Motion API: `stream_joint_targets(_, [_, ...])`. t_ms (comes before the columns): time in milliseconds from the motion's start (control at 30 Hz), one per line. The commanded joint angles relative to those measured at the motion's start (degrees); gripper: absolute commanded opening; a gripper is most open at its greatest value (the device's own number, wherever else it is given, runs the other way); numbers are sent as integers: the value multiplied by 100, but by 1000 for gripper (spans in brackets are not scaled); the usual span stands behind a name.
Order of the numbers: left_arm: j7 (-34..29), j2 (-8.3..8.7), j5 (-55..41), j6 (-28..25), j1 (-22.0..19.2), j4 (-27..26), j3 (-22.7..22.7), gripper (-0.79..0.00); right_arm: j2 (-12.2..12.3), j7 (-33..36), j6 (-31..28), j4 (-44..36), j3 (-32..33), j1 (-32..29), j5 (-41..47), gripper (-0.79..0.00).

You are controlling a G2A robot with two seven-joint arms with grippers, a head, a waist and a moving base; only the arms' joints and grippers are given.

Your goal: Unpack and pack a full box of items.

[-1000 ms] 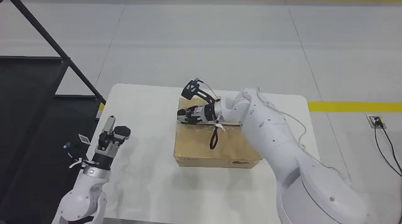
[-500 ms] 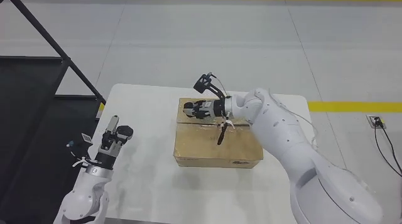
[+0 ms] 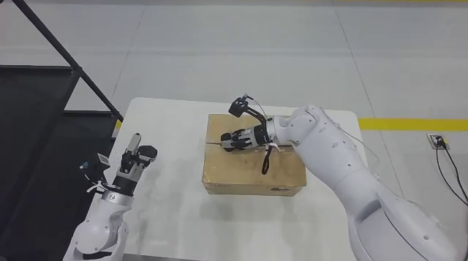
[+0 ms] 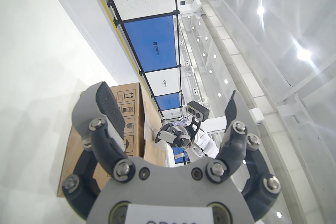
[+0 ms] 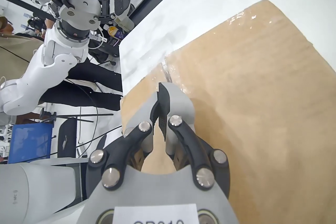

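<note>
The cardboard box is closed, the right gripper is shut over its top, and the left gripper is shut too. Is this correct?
No: the left gripper is open, as the left wrist view shows. The cardboard box is closed and the right gripper is shut over its top.

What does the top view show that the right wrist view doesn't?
Top view extras: most of the box.
Right wrist view extras: up close, the right claw is shut, with its tip by the shiny tape on the box's seam.
Shared: the brown box, the white table, a yellow line on the floor, and the left claw, which is off to the side, away from the box.
</note>
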Motion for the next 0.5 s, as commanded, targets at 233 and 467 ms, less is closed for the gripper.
stream_joint_targets(233, [-60, 7, 47, 54, -78, 23, 66, 0, 80, 585, 584, 182, 68, 87, 291, -785])
stream_joint_targets(467, [-173, 15, 121, 124, -198, 67, 152, 0, 199, 657, 682, 412, 187, 77, 355, -785])
